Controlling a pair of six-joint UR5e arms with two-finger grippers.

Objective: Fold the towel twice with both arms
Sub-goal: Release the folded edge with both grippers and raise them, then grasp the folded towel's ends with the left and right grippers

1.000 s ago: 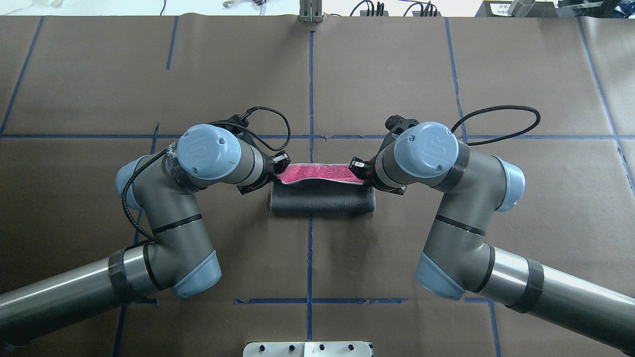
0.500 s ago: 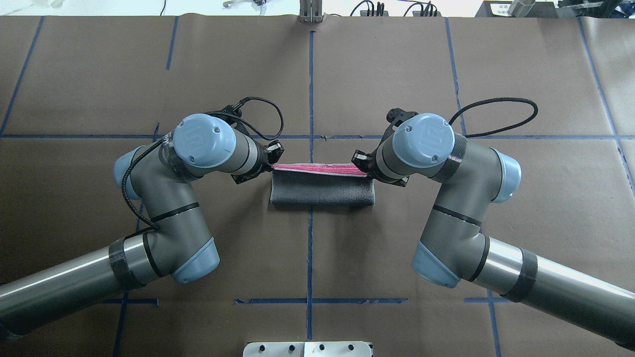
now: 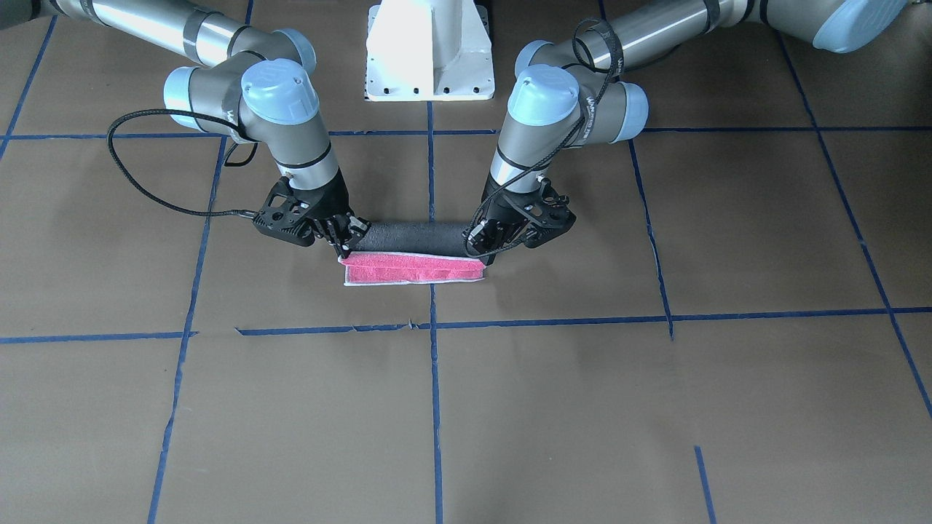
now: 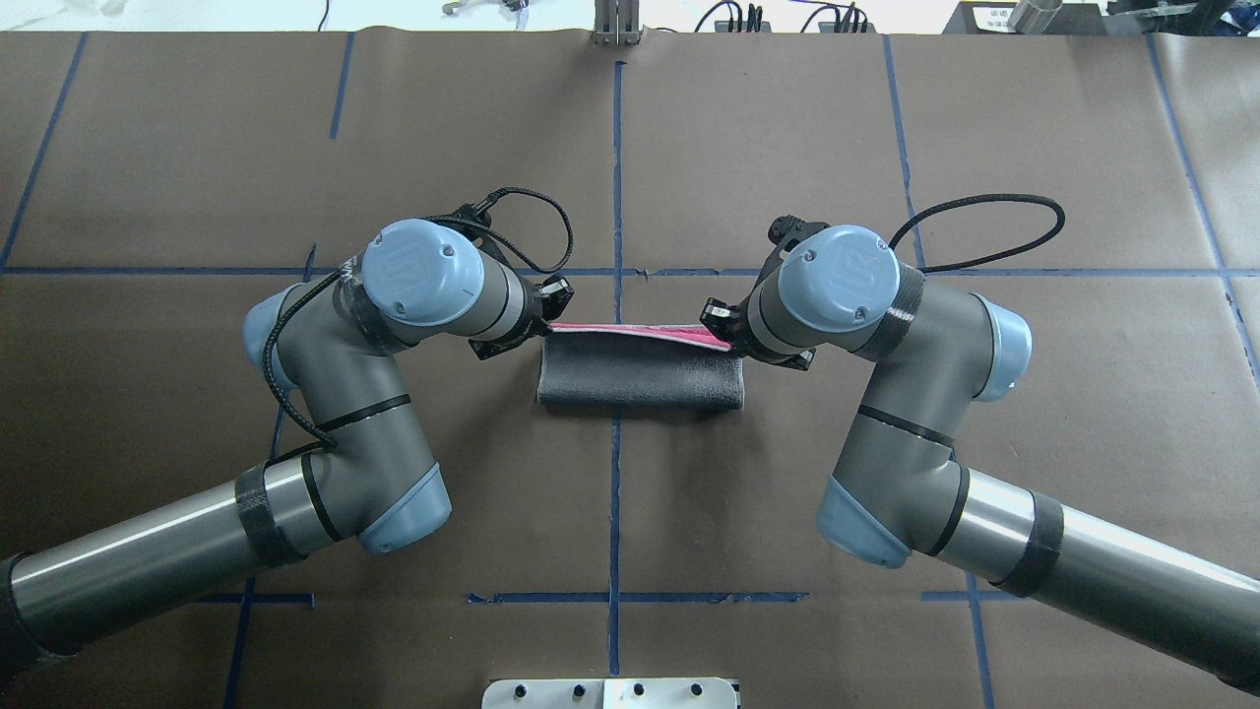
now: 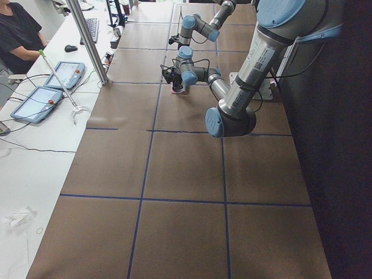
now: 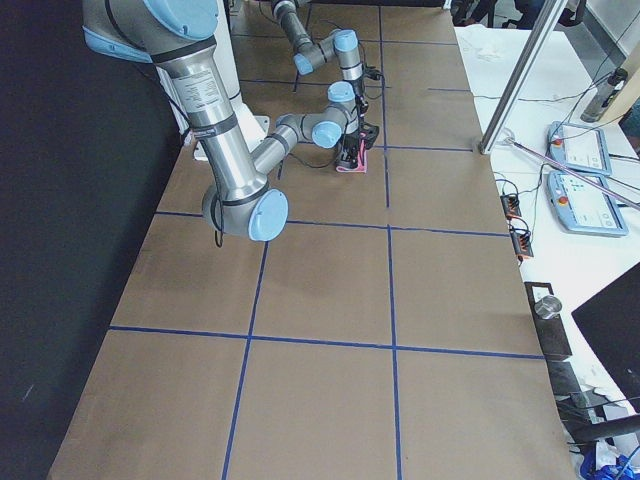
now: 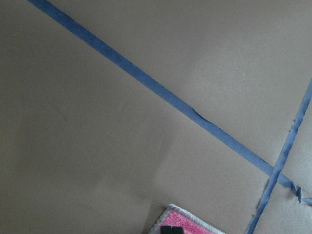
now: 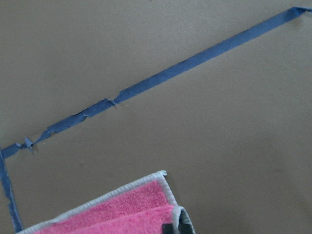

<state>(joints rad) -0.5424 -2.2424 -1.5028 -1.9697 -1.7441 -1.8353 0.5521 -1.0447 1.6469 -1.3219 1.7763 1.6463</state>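
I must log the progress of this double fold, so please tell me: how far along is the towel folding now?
Done: nothing complete yet. In hand: what looks like the first fold; the towel has its grey face rolled over, and the left gripper and right gripper pinch its corners at the pink far edge. Left: lay down and release, then the second fold.

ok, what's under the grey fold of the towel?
Pink face of the towel: a pink strip pokes out at the far edge, left claw and right claw pinching its ends. How far it runs underneath is covered.
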